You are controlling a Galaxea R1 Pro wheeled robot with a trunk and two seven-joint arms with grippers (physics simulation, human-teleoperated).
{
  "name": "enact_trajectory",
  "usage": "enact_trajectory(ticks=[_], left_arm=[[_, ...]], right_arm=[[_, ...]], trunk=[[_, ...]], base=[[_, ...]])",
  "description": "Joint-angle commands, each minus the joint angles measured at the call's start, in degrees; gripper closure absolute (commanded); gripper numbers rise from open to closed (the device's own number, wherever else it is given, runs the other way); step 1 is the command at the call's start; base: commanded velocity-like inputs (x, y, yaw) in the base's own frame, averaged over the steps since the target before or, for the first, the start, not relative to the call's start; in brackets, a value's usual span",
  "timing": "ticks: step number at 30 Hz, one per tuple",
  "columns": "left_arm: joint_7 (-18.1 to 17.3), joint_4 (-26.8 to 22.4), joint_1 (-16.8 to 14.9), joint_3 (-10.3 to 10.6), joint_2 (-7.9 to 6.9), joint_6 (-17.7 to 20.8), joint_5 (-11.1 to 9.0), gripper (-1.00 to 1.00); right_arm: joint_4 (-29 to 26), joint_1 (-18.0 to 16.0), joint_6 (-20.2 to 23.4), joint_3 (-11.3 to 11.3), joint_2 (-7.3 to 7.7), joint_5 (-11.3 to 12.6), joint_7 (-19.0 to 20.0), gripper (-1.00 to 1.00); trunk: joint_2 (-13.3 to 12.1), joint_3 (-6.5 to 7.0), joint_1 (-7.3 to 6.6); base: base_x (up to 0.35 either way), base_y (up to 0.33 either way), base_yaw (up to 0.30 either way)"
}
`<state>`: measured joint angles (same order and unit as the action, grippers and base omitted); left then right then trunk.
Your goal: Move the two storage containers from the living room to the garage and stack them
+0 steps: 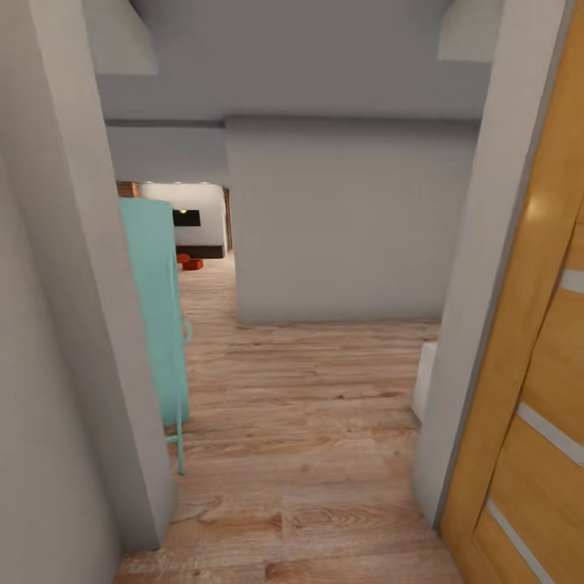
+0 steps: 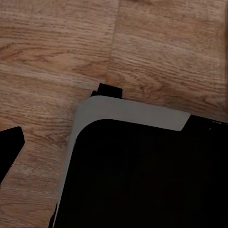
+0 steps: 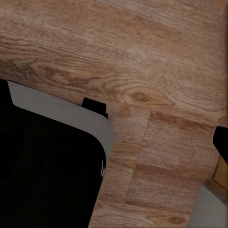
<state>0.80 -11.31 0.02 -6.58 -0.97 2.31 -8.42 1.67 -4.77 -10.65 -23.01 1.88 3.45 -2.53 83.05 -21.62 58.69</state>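
Far down the hallway, two small orange-red storage containers [image 1: 192, 264] sit on the light wood floor of the living room [image 1: 199, 235], in front of a low dark bench against a white wall. They are too small for any detail to show. The left wrist view looks down at wood planks, with one black fingertip [image 2: 9, 147] at the picture's edge. In the right wrist view a black fingertip [image 3: 221, 141] shows at the edge over the same planks. Nothing is seen between the fingers.
I look through a doorway with grey wall edges [image 1: 97, 324] on both sides. A wooden door [image 1: 535, 389] stands open at the right. A turquoise cabinet [image 1: 158, 308] narrows the left side of the hall. A grey wall [image 1: 349, 219] faces me. My black, grey-rimmed base [image 2: 142, 171] shows below both wrists.
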Motion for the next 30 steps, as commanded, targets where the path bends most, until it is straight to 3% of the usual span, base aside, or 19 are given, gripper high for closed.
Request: enact_trajectory(ticks=[1,30], left_arm=[[0.08,-0.12,0.00,-0.02,0.01,0.24,-0.59,-1.00],[0.08,-0.05,0.00,0.04,0.07,0.24,-0.57,-1.00]], right_arm=[[0.18,-0.07,-0.34,-0.47,-0.03,0.37,-0.11,-1.00],[0.18,-0.07,-0.72,-0.53,0.16,0.15,-0.11,-1.00]], trunk=[[0.03,-0.06,0.04],[0.03,-0.06,0.04]], base=[[0.323,0.000,0.000],[0.323,0.000,0.000]])
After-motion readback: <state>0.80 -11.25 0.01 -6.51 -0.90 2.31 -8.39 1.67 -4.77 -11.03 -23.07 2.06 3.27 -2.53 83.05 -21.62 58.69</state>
